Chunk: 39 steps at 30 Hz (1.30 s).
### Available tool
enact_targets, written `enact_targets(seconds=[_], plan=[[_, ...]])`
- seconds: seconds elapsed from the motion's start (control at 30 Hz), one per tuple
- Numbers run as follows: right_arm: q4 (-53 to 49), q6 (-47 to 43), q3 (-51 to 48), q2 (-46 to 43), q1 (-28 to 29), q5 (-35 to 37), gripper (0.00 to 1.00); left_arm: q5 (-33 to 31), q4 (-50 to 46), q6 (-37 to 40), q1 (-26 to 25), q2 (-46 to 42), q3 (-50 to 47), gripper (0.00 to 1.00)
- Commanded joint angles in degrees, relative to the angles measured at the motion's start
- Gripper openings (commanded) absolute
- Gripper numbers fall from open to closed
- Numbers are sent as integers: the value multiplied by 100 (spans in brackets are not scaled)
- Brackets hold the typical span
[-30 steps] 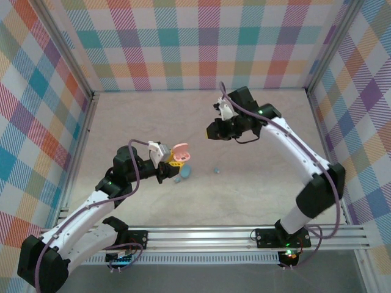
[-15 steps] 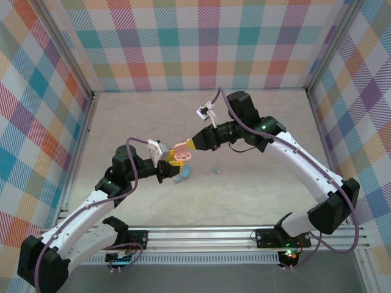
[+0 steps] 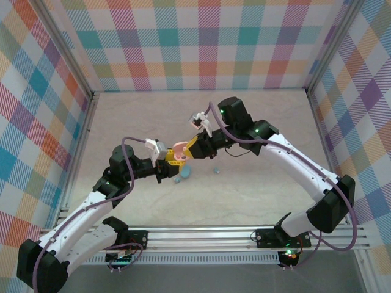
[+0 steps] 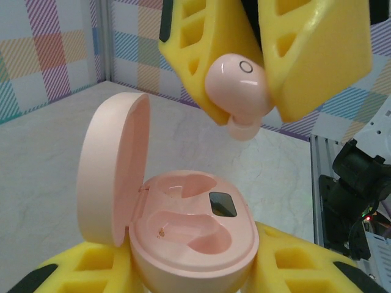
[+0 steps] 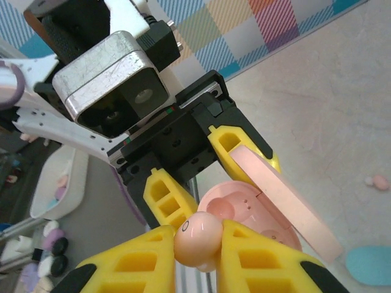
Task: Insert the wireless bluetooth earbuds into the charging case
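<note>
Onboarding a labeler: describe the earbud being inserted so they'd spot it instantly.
Over the table centre, the left gripper holds an open pink case. Just above its empty sockets, the right gripper pinches a pale pink earbud. It is held aloft, unlike the blue earbud lying on the table.

The open pink case (image 4: 183,238) is smooth, glossy plastic. Above it, the pink earbud (image 4: 238,79) shines likewise. The yellow fingers (image 4: 317,55) of the right gripper (image 4: 247,116) look matt plastic. Beneath the case, the tabletop (image 4: 55,177) is matt and faintly marbled.
</note>
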Motion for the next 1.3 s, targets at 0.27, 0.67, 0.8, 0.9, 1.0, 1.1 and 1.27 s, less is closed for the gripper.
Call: enact_targets(seconds=[0.27,0.67,0.8,0.9,1.0,1.1,1.27], plan=[[-142,-972,-3,155,50,125,20,150,125,-158,-12,-237,209,25],[-293,-1360,-150,118,58,85,20,176,213,-244,-7,-226,272,25],[-294,-1431,-216,88,58,141,20,176,257,-305,-12,-235,278,25],[-279,-1467,-233,96,66,137,21,173,292,-340,-12,-235,280,25],[-313,-1518,-197,137,67,136,21,178,302,-343,-12,-226,297,25],[-341,-1577,-188,157,76,200,22,185,293,-342,-12,-235,306,25],[-256,-1533,-152,147,75,458,23,229,301,-360,-12,-209,315,25]])
